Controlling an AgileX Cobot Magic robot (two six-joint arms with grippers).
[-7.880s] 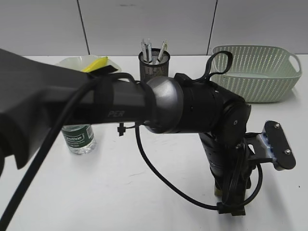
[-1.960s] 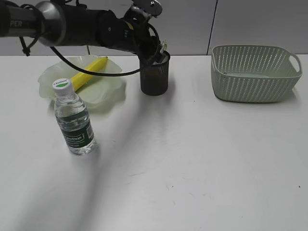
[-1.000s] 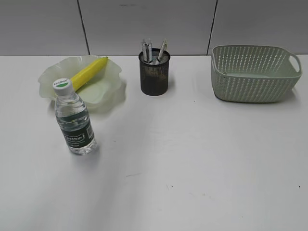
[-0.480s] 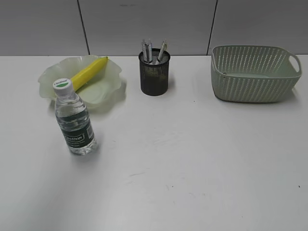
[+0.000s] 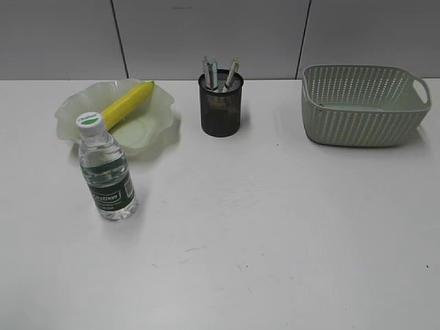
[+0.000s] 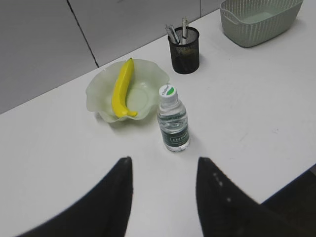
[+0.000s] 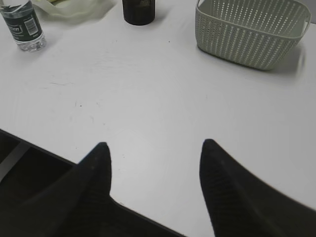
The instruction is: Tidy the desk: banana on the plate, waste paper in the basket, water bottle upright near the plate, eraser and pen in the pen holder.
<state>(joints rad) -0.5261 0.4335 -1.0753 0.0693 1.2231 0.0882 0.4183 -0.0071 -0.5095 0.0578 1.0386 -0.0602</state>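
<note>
**Both grippers open above a desk with everything in its place**

Left gripper (image 6: 163,192) hangs well above the white table (image 5: 289,227) with its two dark fingers spread apart and nothing between them. Seen from its wrist camera, the water bottle (image 6: 173,120) stands at about 12 o'clock from the fingertips. The right gripper (image 7: 154,185) is likewise parted and empty, held over the near edge of the table, with bare tabletop showing in the gap. Neither arm appears in the exterior view.

The banana (image 5: 126,103) lies on the pale green wavy-rimmed plate (image 5: 69,113), stretched across it toward 1 o'clock. The water bottle stands upright with its white and green cap on, just beside the plate at about 6 o'clock from it. The black mesh pen holder (image 5: 221,106) sits at 3 o'clock from the plate, near but apart, with pens (image 5: 210,71) sticking out of its top; whether the eraser is inside cannot be told. Well apart at 3 o'clock from the holder is the light green perforated basket (image 5: 364,117); through its wall and over its rim only a pale floor shows, and any paper inside cannot be made out.
</note>
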